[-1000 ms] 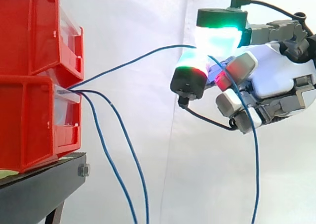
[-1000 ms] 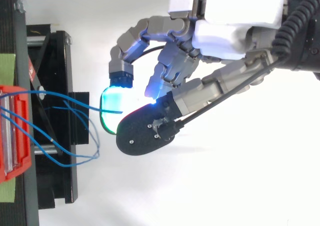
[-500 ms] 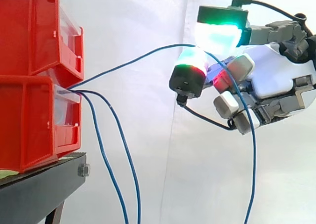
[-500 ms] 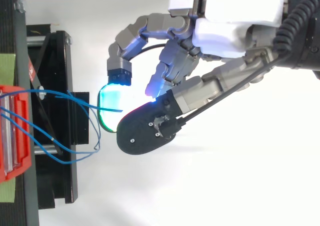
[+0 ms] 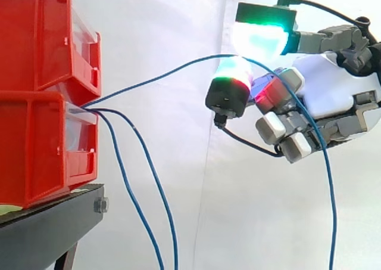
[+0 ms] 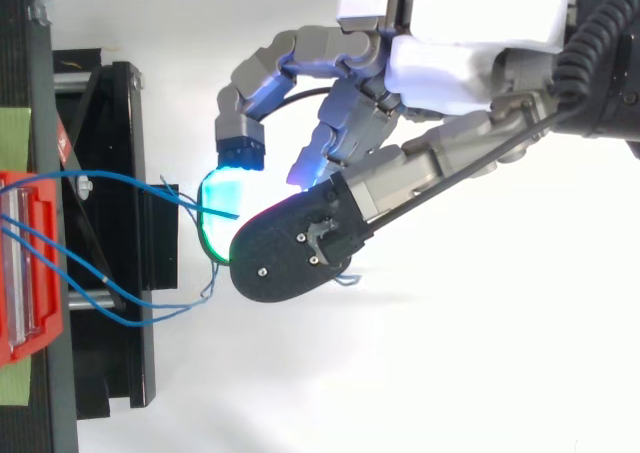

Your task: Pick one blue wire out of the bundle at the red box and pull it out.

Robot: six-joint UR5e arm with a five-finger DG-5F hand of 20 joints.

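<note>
Two red bins (image 5: 36,151) are stacked at the left on a black stand (image 5: 53,228). Three blue wires leave the front of the lower bin. One blue wire (image 5: 161,76) rises to the right to my hand (image 5: 336,94). It is pinched there between the green-glowing fingertip pad (image 5: 262,34) and the thumb pad (image 5: 229,88), and its free end hangs down past the palm. The other fingers are curled. In the top view the hand (image 6: 470,53) is right of the bin (image 6: 25,263), with the held wire (image 6: 100,176) running to it.
The two other blue wires (image 5: 156,177) droop from the lower bin past the stand's edge. The black stand (image 6: 115,123) juts out under the wires. A white curtain hangs behind, with open space below and to the right of the hand.
The free end of the held wire has swung to the right. The thumb has shifted a little toward the bins. The hand stays in nearly the same place.
</note>
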